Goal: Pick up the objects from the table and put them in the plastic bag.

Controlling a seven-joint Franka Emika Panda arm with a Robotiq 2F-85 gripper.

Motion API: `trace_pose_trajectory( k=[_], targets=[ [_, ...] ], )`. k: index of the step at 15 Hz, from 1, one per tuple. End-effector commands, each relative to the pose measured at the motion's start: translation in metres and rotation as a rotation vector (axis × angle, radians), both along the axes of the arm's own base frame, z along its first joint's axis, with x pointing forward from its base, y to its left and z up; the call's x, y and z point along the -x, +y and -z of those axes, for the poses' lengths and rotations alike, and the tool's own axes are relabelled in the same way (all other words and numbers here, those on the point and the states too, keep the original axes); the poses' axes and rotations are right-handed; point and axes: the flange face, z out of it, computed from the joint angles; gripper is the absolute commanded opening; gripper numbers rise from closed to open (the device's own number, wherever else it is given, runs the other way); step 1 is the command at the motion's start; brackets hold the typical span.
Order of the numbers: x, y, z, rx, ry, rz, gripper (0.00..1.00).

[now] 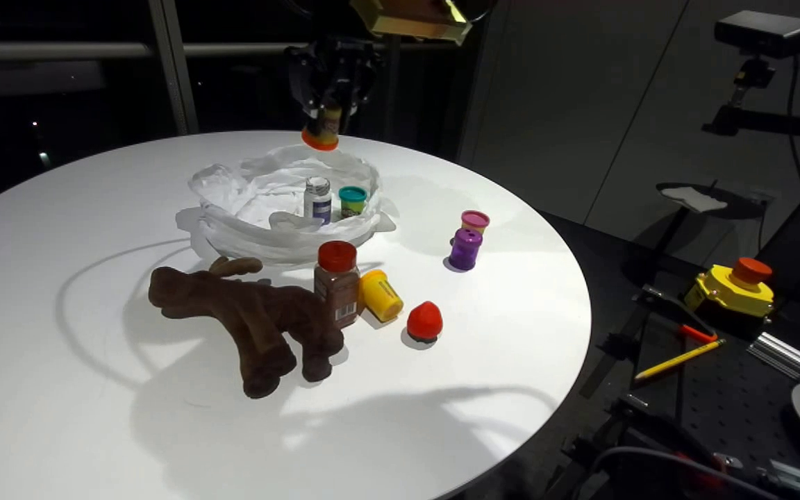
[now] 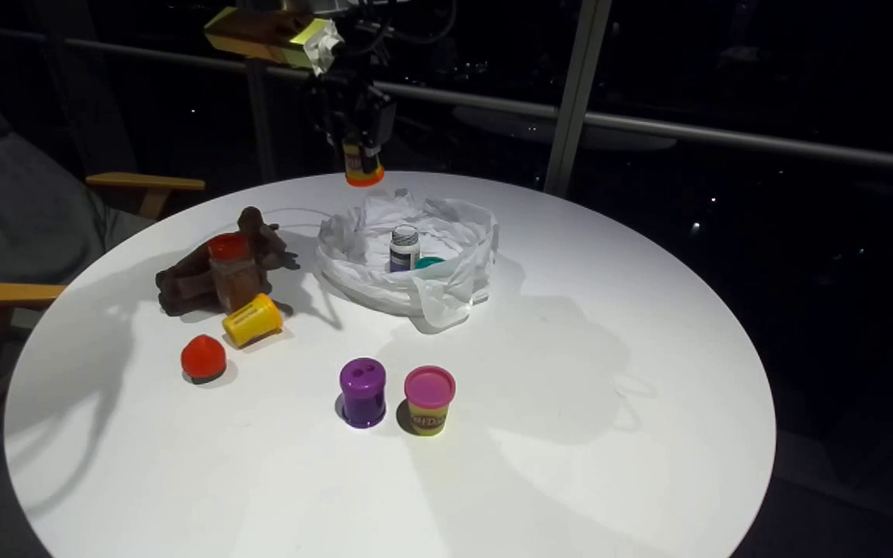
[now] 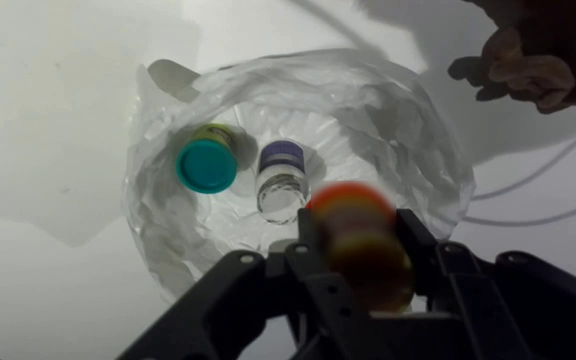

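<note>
Nearest in an exterior view, the pink-lidded tub (image 2: 429,399) and the purple container (image 2: 363,394) stand upright, side by side, on the table (image 2: 609,480). Beyond them sit the red ball (image 2: 204,357) and the yellow tub (image 2: 254,320); the latter lies on its side just beside the red-capped jar (image 2: 236,279), with the plush toy (image 2: 194,275) behind. All of these presumably await loading.

The plastic bag (image 2: 369,291) stands farther back, its mouth spread and its sides gathered low, probably to admit items from above. It contains the white bottle (image 3: 281,180), upright, and the teal-lidded tub (image 3: 207,165).

Farthest, the gripper (image 3: 354,220) hangs above the bag area. The jaws stand apart by the width of the orange-lidded tub (image 3: 360,250), pinching it from opposite sides. The lid points downward, slightly tilted; the side grip leaves that end free, which suits a release into the bag. The tub is still above the rim, not inside it.
</note>
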Motion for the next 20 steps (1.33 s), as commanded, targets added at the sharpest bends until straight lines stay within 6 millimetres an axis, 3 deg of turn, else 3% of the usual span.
trace_pose_trajectory(
  k=[1,4,8,12,13,15,18,20],
  targets=[
    [-0.046,0.029,0.025,-0.021,-0.004,-0.012,0.18],
    [-0.068,0.044,0.066,-0.007,0.026,-0.033,0.18],
    [-0.090,0.048,0.122,0.026,0.052,-0.031,0.18],
    [-0.098,0.046,0.153,0.031,0.116,-0.040,0.21],
    [-0.101,0.045,0.153,0.034,0.119,-0.036,0.61],
    [-0.105,0.045,0.142,0.025,0.106,-0.033,0.69],
    [-0.106,0.042,0.091,0.004,0.044,-0.021,0.94],
    [-0.098,0.038,0.051,-0.016,0.044,-0.032,1.00]
  ],
)
